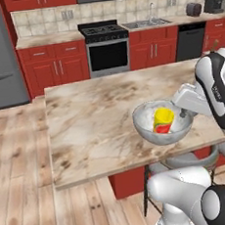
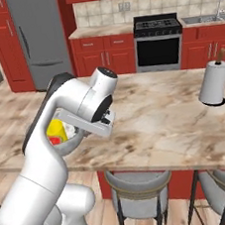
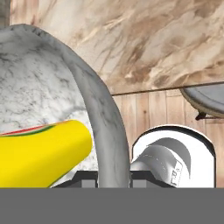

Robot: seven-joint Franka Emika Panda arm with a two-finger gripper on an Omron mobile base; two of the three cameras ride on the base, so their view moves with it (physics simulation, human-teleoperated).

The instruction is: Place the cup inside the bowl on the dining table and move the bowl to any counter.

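The tool [image 3: 114,178] pinches the rim of the bowl [image 1: 148,128], lifted off the surface [image 1: 91,121]; a tilt could spill the cup [image 1: 163,120] inside it; the one-sided grip may slip.

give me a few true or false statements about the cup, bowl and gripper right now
1. The small yellow cup with a red lower part sits inside the wide grey-white speckled bowl. True.
2. The two-finger gripper is shut on the bowl's rim. True.
3. The bowl rests on the narrow tiled wall counter. False: it is at the near edge of the beige-brown marble dining table.
4. A white paper towel roll lies flat on the table. False: it stands upright.
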